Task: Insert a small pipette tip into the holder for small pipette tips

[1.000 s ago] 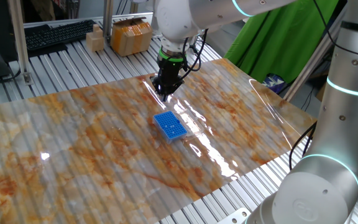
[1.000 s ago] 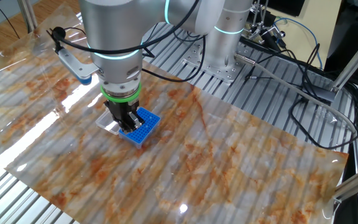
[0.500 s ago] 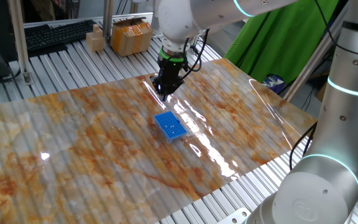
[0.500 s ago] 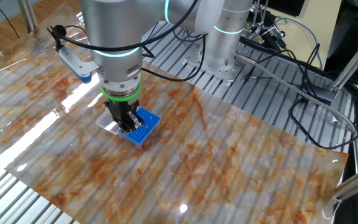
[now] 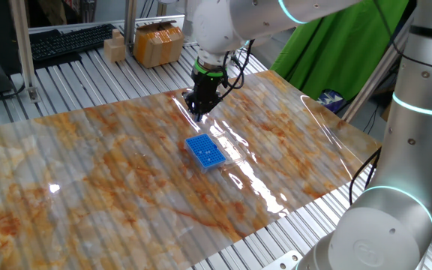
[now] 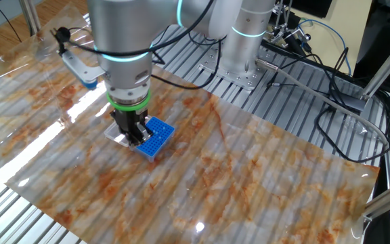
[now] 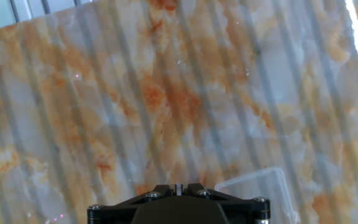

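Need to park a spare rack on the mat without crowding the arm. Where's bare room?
Bare marbled mat lies open left of the blue holder, and between it and the near edge. It is crowded around the gripper, near a clear tray beside the holder.

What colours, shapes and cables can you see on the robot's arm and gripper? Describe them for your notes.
The arm is built of thick rounded segments in glossy silver-grey, with thin glowing cyan rings at the joints. A bright green band circles the wrist above the small black gripper. Black cables loop loosely beside the wrist. No lettering is legible.
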Motion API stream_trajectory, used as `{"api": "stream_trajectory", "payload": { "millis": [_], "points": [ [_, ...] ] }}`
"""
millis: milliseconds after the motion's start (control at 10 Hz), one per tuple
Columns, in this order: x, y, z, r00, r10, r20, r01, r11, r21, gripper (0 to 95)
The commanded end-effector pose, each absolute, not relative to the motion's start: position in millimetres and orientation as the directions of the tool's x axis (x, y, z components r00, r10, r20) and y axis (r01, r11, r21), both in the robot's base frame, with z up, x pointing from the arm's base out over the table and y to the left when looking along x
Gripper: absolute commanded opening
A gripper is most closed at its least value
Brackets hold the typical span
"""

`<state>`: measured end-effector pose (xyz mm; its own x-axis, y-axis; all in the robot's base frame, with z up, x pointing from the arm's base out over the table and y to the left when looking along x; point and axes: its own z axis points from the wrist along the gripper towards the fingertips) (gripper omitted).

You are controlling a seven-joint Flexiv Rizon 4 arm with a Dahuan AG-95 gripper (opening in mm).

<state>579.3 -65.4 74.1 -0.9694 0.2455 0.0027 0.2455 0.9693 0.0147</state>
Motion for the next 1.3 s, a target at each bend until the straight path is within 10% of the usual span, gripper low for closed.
{"api": "stream_trajectory", "payload": {
  "millis": [100,1300],
  "points": [
    [577.3,-64.9,70.9,-0.969,0.248,-0.01,0.248,0.969,0.015,0.0],
    [579.9,-64.8,53.5,-0.963,0.267,0.037,0.267,0.964,0.002,0.0]
  ]
}}
